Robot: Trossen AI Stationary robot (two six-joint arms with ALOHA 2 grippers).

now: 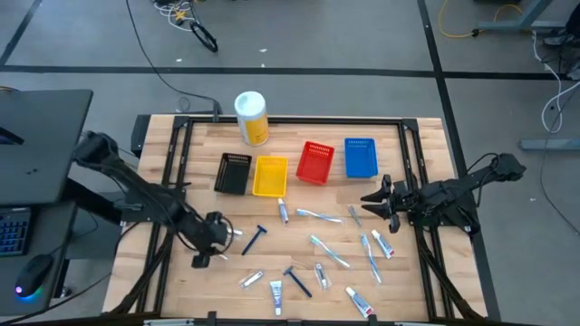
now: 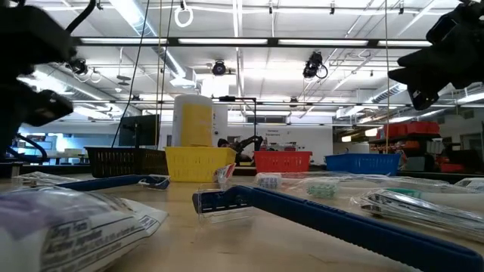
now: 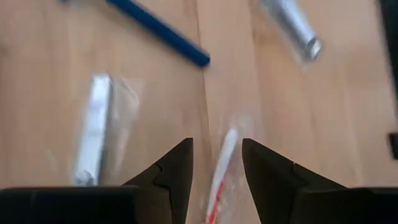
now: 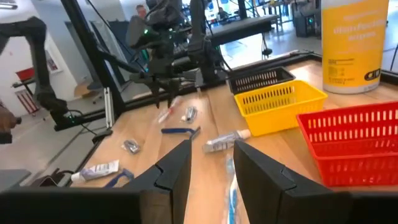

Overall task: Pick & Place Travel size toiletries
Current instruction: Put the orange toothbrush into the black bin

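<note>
Between the spread fingers of the left pincer [image 3: 216, 163], low over the wooden surface [image 1: 426, 281], lies a thin pale toothbrush with a red end [image 3: 221, 168] in clear wrap; the fingers stand on either side of it without pinching it. Just beside this pincer, on the boards, sits a small silver nail clipper in a clear packet [image 3: 92, 127]; farther ahead of it lie a blue razor handle [image 3: 163, 30] and another silver nail clipper. From above, the left pincer [image 1: 220, 237] hangs near the left front of the surface, with a dark blue razor [image 1: 255, 239] just to its inner side. The right pincer [image 1: 373, 201] hovers at the right side, fingers spread and holding nothing, close to several toothbrushes [image 1: 328, 250] and tubes [image 1: 381, 243] scattered toward the front. Beyond it, along the back, stand a black basket [image 1: 233, 172], a yellow basket [image 1: 270, 176], a red basket [image 1: 315, 162] and a blue basket [image 1: 361, 158], with a yellow canister [image 1: 252, 118] behind them.
</note>
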